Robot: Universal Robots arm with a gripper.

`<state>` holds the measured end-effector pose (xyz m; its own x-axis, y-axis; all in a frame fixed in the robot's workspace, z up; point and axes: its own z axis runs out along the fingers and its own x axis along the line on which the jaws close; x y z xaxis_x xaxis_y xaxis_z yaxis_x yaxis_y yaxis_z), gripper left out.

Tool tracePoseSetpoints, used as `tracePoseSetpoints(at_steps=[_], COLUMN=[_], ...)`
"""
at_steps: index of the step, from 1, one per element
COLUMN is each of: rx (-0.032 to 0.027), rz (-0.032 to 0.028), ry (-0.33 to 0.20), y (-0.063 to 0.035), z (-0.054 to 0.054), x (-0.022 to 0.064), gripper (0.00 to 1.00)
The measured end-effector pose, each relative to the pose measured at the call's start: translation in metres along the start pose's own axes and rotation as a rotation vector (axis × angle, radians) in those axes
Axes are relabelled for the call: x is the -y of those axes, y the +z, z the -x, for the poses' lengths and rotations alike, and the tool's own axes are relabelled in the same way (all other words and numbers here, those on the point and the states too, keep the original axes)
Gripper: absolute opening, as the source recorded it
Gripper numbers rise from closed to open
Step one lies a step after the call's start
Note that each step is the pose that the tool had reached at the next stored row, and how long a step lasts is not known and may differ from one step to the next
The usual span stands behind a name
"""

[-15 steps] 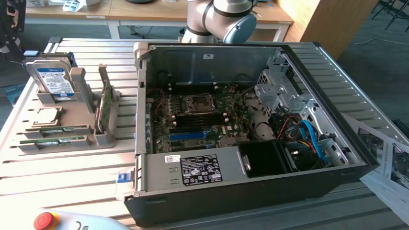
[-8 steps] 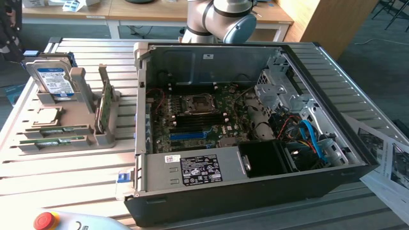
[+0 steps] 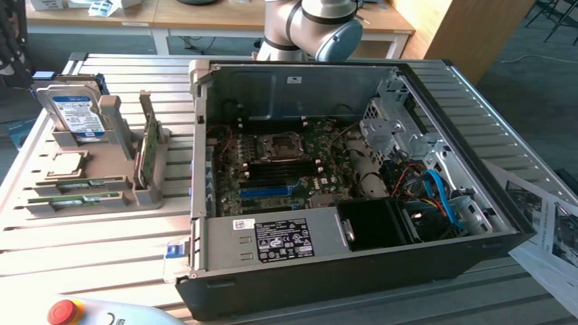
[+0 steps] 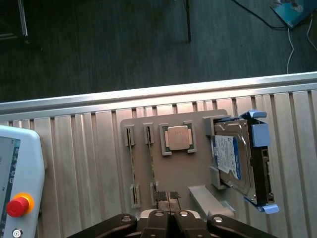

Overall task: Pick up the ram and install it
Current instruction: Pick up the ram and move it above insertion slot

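Observation:
A grey parts holder (image 3: 108,169) sits on the slatted table at the exterior view's left, beside the open computer case (image 3: 361,203). One green expansion card (image 3: 148,139) stands on edge in the holder's tall stand. Two ram sticks (image 3: 77,184) rest low in slots. In the wrist view these two appear as thin strips (image 4: 132,166) in the grey holder (image 4: 198,163). My gripper (image 4: 167,196) hangs above the holder's near end, fingers shut together with nothing seen between them. The motherboard (image 3: 271,169) lies exposed inside the case.
A blue-labelled hard drive (image 3: 77,115) (image 4: 235,156) stands in the holder, with a square silver processor (image 3: 68,164) (image 4: 178,137) next to it. A pendant with a red stop button (image 3: 63,311) (image 4: 17,206) lies near the table edge. Papers (image 3: 542,223) lie at the exterior view's right.

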<state>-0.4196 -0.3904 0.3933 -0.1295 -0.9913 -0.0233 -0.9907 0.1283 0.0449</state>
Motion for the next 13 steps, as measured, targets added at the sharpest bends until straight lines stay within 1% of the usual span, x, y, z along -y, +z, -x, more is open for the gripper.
tracePoseSetpoints(at_steps=[4, 10, 13], rx=[-0.0004, -0.0049, -0.0067], rz=[0.0002, 0.0025, 0.0035], ry=[-0.008, -0.110, -0.149], y=[0.0000, 0.0000, 0.0000], z=[0.0000, 0.0000, 0.0000], x=[0.0000, 0.0000, 0.0000], gripper=[0.11, 0.11, 0.11])
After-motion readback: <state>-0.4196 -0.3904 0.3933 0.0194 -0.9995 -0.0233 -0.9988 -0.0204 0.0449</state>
